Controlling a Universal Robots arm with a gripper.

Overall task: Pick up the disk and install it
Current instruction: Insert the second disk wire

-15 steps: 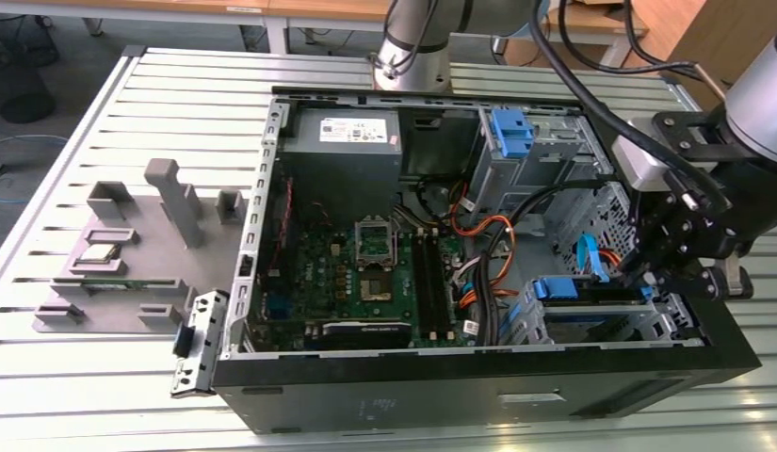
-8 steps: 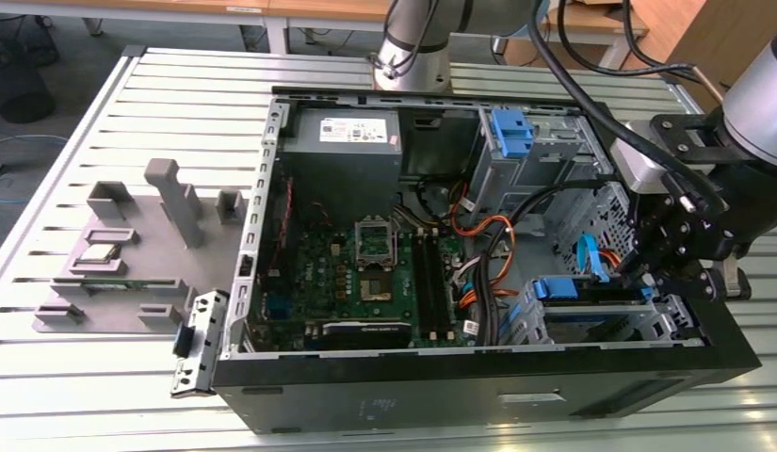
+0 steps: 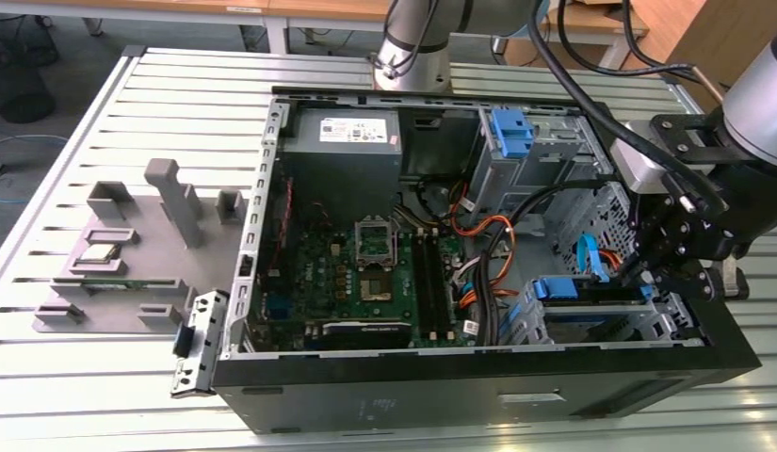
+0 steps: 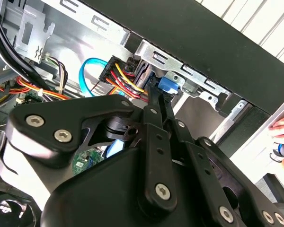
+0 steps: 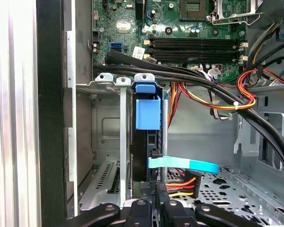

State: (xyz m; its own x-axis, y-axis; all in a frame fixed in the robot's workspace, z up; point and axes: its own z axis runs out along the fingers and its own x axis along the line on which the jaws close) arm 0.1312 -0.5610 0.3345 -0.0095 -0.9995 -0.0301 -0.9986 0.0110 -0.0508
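One disk seated edgewise, cage walls close

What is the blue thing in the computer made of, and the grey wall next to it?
The disk's blue carrier looks like smooth matte plastic: even colour, moulded edges. The drive cage looks like bare sheet metal: grey, dully shiny, with stamped slots and folded tabs.

One disk, perhaps two brackets.

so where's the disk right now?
The disk sits in the drive cage at the open case's front corner, on the exterior view's right, directly beside the gripper.
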